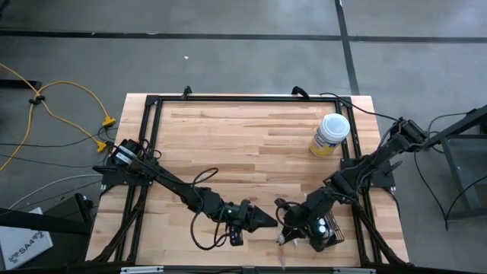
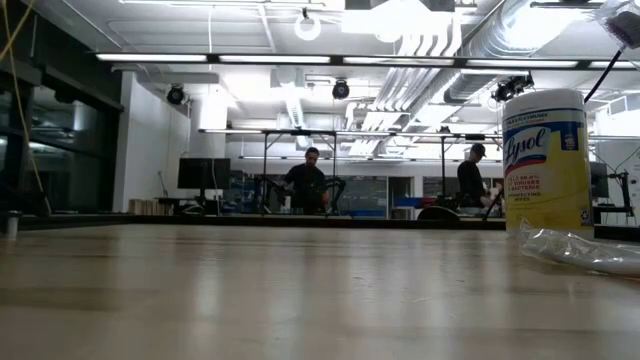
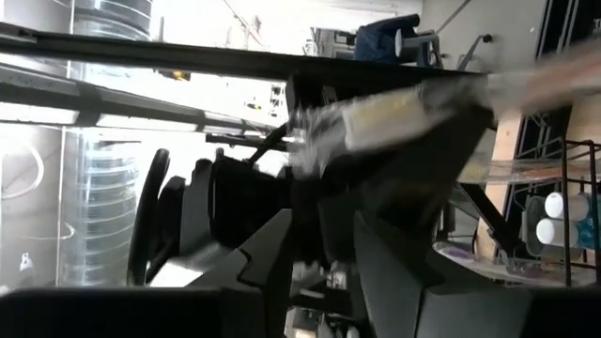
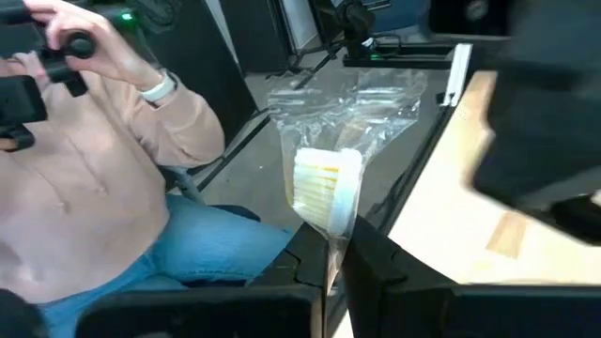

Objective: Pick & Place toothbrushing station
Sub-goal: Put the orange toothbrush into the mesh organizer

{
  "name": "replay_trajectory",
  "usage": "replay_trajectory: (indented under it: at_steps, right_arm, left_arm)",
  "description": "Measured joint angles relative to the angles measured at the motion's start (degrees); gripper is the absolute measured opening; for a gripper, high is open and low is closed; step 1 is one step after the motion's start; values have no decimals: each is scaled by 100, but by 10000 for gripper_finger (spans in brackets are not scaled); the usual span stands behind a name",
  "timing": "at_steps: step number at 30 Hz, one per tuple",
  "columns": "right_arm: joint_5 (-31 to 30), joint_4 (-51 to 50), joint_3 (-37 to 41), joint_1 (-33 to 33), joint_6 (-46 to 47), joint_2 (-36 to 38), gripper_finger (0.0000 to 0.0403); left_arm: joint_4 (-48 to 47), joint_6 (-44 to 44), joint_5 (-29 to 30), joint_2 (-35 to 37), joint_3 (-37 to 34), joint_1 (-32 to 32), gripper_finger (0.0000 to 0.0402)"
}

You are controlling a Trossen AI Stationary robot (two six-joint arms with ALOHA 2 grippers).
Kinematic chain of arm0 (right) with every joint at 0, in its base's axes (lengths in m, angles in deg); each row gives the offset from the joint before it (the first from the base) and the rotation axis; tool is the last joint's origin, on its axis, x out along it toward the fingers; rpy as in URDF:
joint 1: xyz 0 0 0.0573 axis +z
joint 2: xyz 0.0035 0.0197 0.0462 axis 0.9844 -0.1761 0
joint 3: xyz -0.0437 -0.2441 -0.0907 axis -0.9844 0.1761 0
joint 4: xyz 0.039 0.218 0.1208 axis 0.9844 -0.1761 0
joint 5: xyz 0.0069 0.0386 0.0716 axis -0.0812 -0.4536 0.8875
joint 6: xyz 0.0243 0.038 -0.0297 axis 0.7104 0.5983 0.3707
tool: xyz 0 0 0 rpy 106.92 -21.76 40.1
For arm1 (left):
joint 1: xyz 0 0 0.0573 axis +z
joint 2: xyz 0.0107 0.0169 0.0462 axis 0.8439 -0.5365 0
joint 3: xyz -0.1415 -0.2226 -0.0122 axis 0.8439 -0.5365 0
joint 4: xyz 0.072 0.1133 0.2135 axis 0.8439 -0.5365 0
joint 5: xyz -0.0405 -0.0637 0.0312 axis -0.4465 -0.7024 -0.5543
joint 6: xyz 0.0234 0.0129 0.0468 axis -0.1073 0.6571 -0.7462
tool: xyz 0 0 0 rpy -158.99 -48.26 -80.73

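Note:
The toothbrushing station, a small black wire basket [image 1: 329, 230], stands near the table's front right corner with white-capped items in it; it also shows as the basket [image 3: 566, 169] in the left wrist view. My right gripper [image 1: 291, 228] is just left of it, shut on a toothbrush [image 4: 324, 192] with white and yellow bristles inside a clear plastic wrapper [image 4: 362, 103]. My left gripper [image 1: 270, 221] faces it from the left, open [image 3: 324, 246], with the wrapper [image 3: 394, 117] just beyond its fingertips. My right gripper pinches the wrapped toothbrush just below its bristle head [image 4: 336, 237] between its two fingers. The head and the loose wrapper stick out past the fingertips. The brush is lifted clear of the table. My left gripper: whether it still touches the wrapper I cannot tell.
A yellow canister with a white lid [image 1: 331, 135] stands at the far right. A crumpled clear wrapper [image 2: 585, 250] lies on the table near the front edge. A person [image 4: 103, 178] sits just beyond the near edge. Bare wood [image 1: 228, 144] fills the middle.

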Motion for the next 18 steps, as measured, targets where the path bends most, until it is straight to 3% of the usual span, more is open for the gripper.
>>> replay_trajectory:
  at_steps: [8, 18]
  right_arm:
    - [-599, -330, 2, 311, 109, 200, 6]
    - [-2427, -1623, 0, 919, 122, 1177, 5]
  left_arm:
    - [-7, 238, 398, 2, 0, -10, 108]
    - [-23, 500, 412, 2, 0, -73, 108]
